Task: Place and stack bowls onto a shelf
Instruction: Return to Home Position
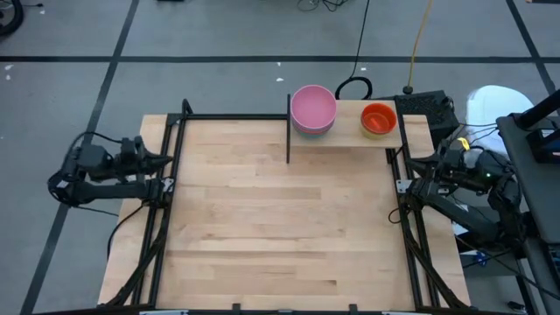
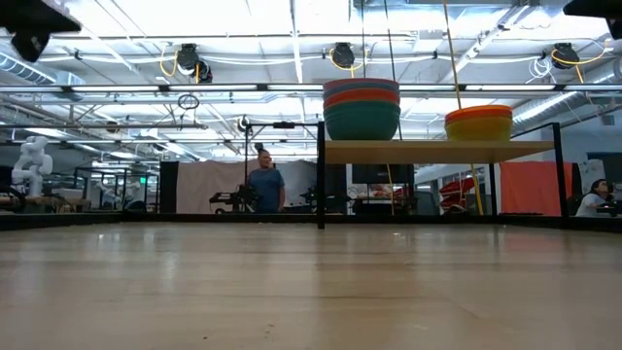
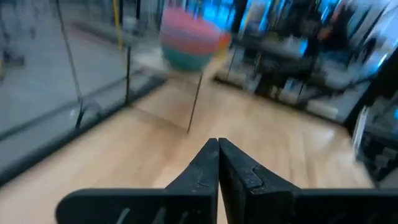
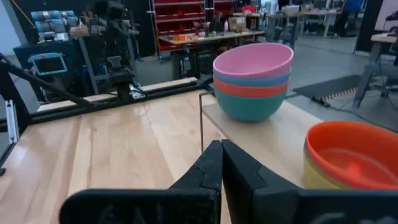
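Desk [image 1: 280, 219] wood runs open from its near edge to the shelf [image 1: 350, 137]. The left claw [image 3: 217, 148] sits at the desk's left edge and the right claw [image 4: 221, 146] at its right edge, each with fingers pressed together on nothing. The shelf stands on posts at the far edge, right of middle. On it the pink bowl [image 4: 252, 60] tops blue [image 4: 252, 79], red [image 4: 249, 89] and teal [image 4: 249, 107]. Beside that stack but apart, the orange bowl [image 4: 354, 155] nests in a yellow [image 4: 314, 175] one, cut off in the right wrist view. Anything beneath is hidden.
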